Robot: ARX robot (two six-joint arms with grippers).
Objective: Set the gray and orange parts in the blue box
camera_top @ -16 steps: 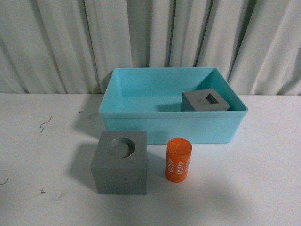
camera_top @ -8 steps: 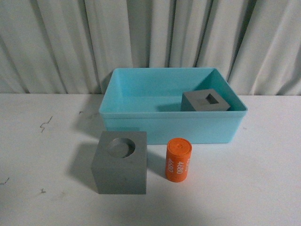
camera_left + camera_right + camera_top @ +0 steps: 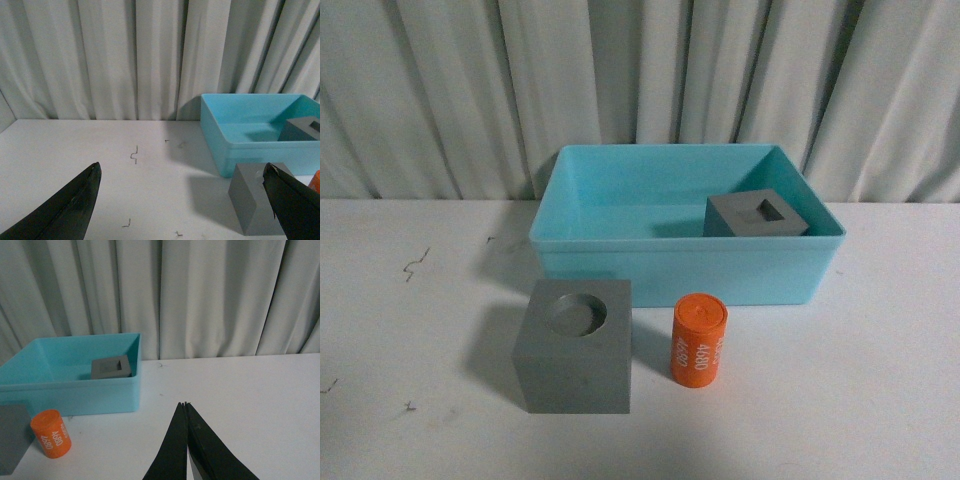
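inside the blue box (image 3: pixel 685 275) sits one gray cube (image 3: pixel 756 215); left gripper (image 3: pixel 181 168) gapes, right gripper (image 3: pixel 185 405) pinched closed.

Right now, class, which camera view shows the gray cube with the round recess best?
The front view: the gray cube is whole, with its round recess plain. The left wrist view shows mostly its sides, recess unseen; the right wrist view catches only one cropped corner.

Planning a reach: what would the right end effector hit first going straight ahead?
For the right end effector, the way looks free: bare table, then likely the curtain; the blue box sits aside.
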